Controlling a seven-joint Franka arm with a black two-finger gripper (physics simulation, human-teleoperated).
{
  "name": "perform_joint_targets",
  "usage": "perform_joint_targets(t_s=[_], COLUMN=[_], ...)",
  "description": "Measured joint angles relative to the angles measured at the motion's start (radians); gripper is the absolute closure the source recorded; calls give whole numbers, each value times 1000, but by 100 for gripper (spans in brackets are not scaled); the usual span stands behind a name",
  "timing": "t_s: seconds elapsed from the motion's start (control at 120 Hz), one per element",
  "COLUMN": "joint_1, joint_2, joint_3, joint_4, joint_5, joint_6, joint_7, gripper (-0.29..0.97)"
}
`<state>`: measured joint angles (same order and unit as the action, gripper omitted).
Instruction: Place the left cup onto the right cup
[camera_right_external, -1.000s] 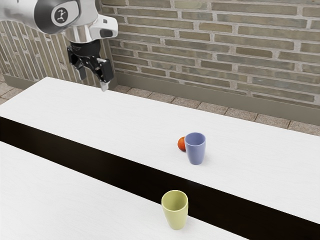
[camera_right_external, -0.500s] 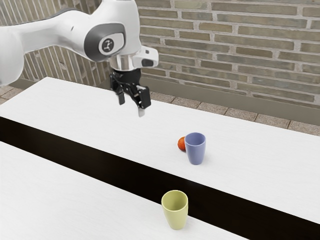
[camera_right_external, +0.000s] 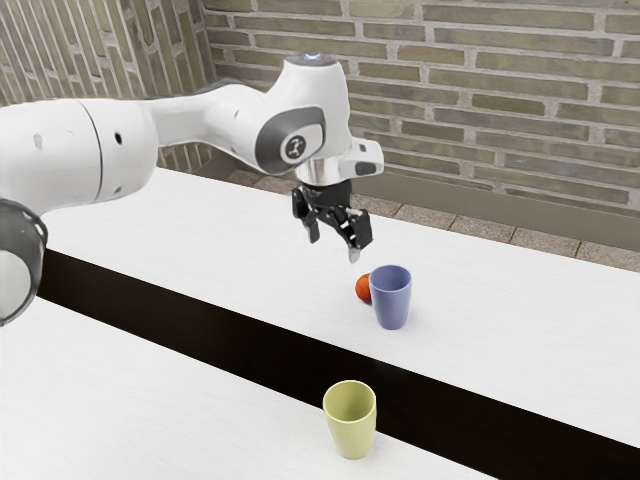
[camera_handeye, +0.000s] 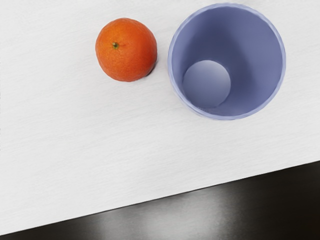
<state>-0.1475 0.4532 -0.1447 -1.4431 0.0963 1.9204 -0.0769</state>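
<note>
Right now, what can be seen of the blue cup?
The blue cup is a plain, handleless periwinkle tumbler, matte like plastic, tapering to a narrower base. It stands upright and empty on the white table. An orange sits close beside it, not touching. The open gripper hovers nearby above, apart.

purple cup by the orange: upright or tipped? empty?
Upright and empty. The purple cup stands rim up; the wrist view shows its bare bottom. The orange sits beside it.

Matt blue cup — dimpled orange
</note>
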Motion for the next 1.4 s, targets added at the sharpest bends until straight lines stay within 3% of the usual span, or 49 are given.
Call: perform_joint_targets(t_s=[0.125,0.433,1.033,1.233,1.4], joint_1=[-2,-25,-29,-31,-41], joint_2=[110,214,300,294,295], joint_3=[21,27,37,37,36], joint_4=[102,147,151,151,151], joint_5=[3,3,2,-2,-7], joint_6=[36,153,254,263,267], joint_7=[-15,-36,-55,-58,-66], gripper=[0,0,0,48,67])
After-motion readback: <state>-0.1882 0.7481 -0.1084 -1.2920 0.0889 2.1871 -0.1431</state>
